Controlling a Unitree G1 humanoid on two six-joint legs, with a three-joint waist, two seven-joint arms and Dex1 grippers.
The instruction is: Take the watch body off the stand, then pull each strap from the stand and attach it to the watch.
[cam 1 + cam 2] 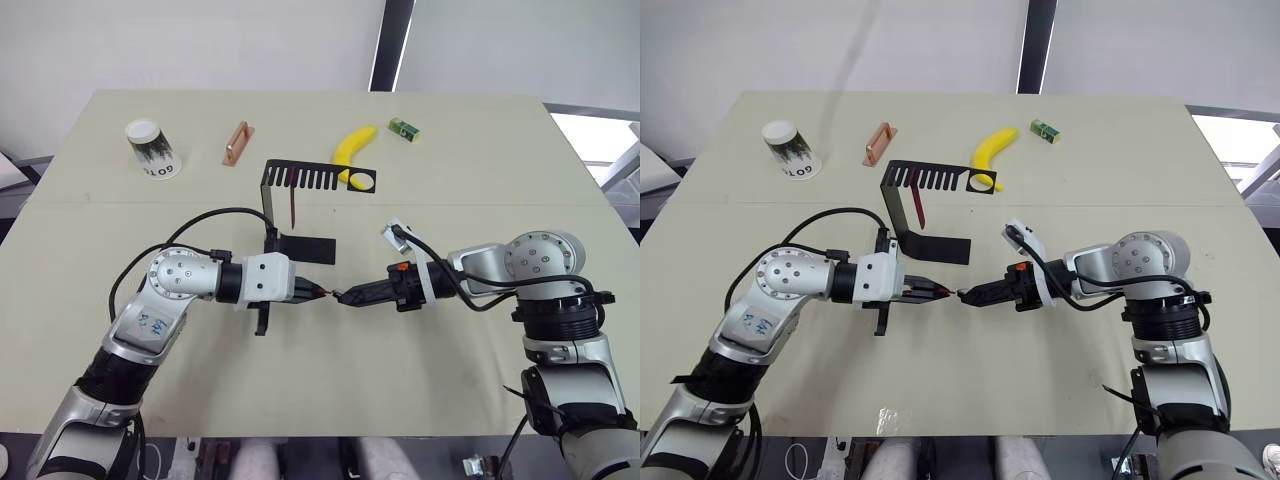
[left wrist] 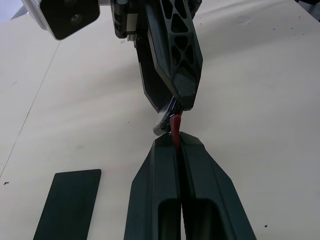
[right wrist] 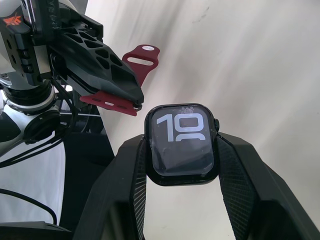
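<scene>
Meanwhile, the right gripper (image 3: 182,165) was clamped on the watch body (image 3: 183,146), its screen showing light digits, above the table (image 1: 470,170) in front of the stand (image 1: 300,215). Facing it tip to tip, the left gripper (image 2: 176,142) was pinched tight on a dark red strap (image 3: 120,77), whose end sat just beside the watch's edge. A second strap (image 1: 291,200) hung from the stand's slotted arm, beside the banana (image 1: 352,150)
</scene>
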